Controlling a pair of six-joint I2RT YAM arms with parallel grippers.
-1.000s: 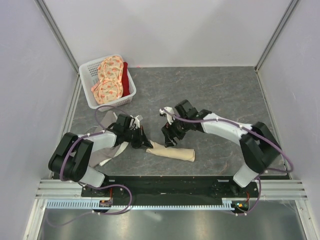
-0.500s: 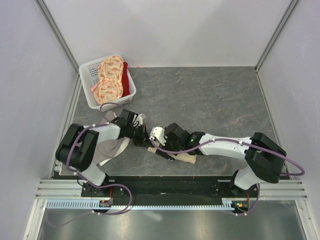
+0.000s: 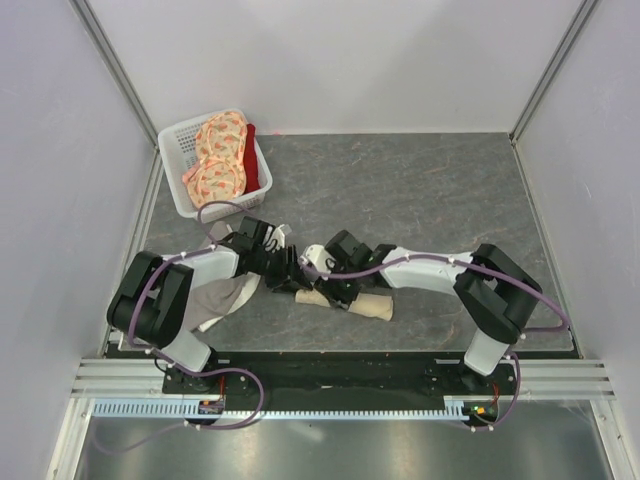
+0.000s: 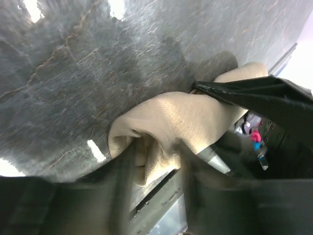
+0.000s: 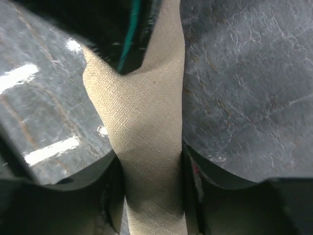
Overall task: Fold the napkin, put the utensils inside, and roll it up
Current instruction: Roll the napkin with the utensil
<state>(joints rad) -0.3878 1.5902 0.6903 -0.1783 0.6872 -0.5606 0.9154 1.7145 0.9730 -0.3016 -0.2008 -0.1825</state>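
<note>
Napkin (image 3: 375, 306), already wound into a slim beige roll, is lying along the near edge of the worktop (image 3: 450, 200), roughly midway between the two arm bases, with both arms leaning in over it. The right gripper (image 3: 338, 288) is straddling the middle of the roll, and in its wrist view its fingers (image 5: 110, 205) are pressing against both sides of the cloth, so it is clasping the napkin, most likely to keep the turns from springing loose. The left gripper (image 3: 292, 277) is sitting at the roll's left end, where the fabric is bunching into a rounded fold; its own fingers (image 4: 122, 196) are showing only as a blur on either side of that end, so I cannot tell whether it is pinching the cloth or standing free of it. A teal streak (image 5: 129, 34) is showing at the far end of the roll in the right wrist view, against a dark shape; it is an edge on the left gripper's black finger, and no utensil is lying in the open. Judging by this, the rolling is nearly finished and the arms are tidying or securing the bundle. A grey-and-white cloth (image 3: 215, 300) is lying under the left arm, and a white basket (image 3: 178, 190) of orange floral cloths (image 3: 220, 160) is sitting at the far left corner, well apart.
</note>
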